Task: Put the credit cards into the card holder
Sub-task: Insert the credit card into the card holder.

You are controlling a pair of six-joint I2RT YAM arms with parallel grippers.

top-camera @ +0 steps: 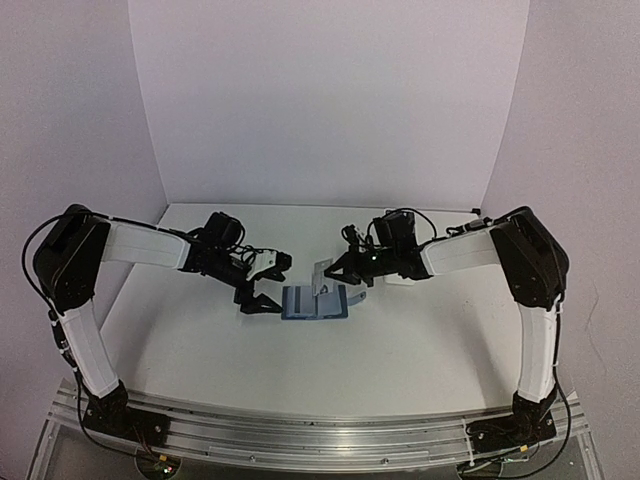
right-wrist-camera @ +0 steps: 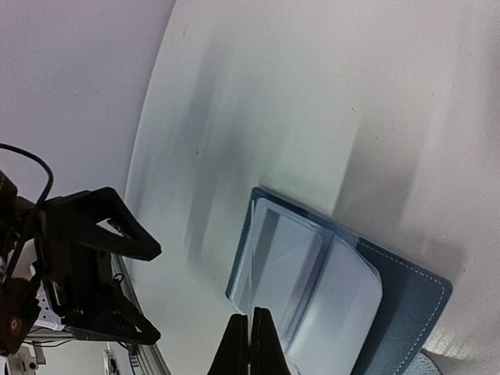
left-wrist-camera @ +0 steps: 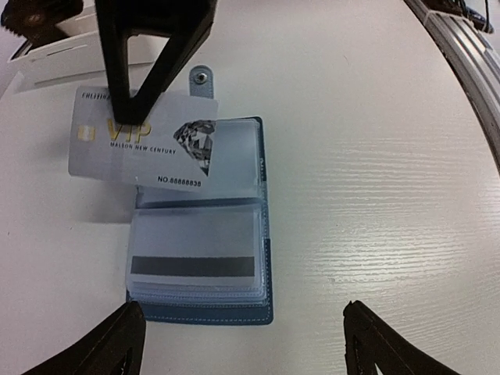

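- Card holder (top-camera: 312, 305) lies open and flat around the middle of the table (top-camera: 420, 350), about halfway between the far and near edges, right between the two grippers.
- The right gripper (right-wrist-camera: 250, 328) is clamped on a VIP card (left-wrist-camera: 160, 160), holding it just above the half of the holder on its own side. It's clearly the arm on the job.
- The bit that matters: the card's long axis runs roughly parallel to the holder's fold, slightly skewed. A good chunk hangs out past the holder's edge that faces the table's far edge. I reckon it needs to slide back toward the near edge to go in a sleeve, but I can't tell which side the pockets open on.
- The left gripper (top-camera: 275, 285) has its jaws wide apart with nothing in them, just beside the holder's left edge.
- Headcount: two cards that I can see, the VIP one and a stripe-side-up card (left-wrist-camera: 193, 266) already in a sleeve. One holder and one white tray (left-wrist-camera: 47, 66), over by the right arm.
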